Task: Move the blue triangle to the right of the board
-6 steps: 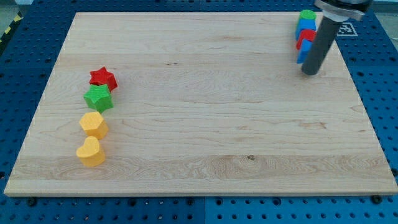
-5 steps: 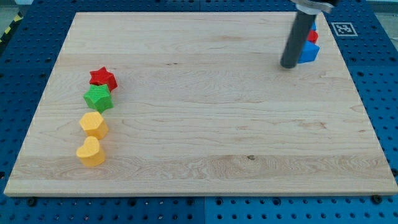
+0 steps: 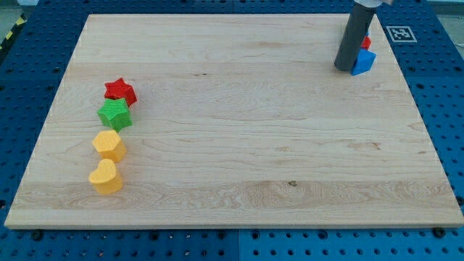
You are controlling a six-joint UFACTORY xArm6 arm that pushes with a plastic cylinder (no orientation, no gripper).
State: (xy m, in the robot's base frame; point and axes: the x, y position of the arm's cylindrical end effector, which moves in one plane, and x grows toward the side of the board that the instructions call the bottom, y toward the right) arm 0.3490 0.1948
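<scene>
Starting from the view's bottom, the wooden board (image 3: 239, 188) is bare along its near edge, and the first things met are four blocks in a loose column near the view's left: a yellow heart-like block (image 3: 106, 177), a yellow rounded block (image 3: 109, 145) just above it, then a green star (image 3: 114, 114) and a red star (image 3: 120, 91) touching or nearly touching each other. None of these bears on the task, and all lie well apart from the rod. Far across the board, in the view's top right corner, my tip (image 3: 343, 68) rests on the wood; it is a plain rod with no jaws, so there is nothing to open or close and it holds nothing. Just beside it, on its right in the view, sits the blue block (image 3: 364, 62), mostly visible beside the rod, and I can make out its triangular shape, so I take it for the task's blue triangle. A sliver of a red block (image 3: 366, 43) shows just above it, half hidden. The relation that matters: the blue block lies to the view's right of my tip, seemingly touching it, so a push toward the view's right would carry it closer to the board's right edge, which is already near.
</scene>
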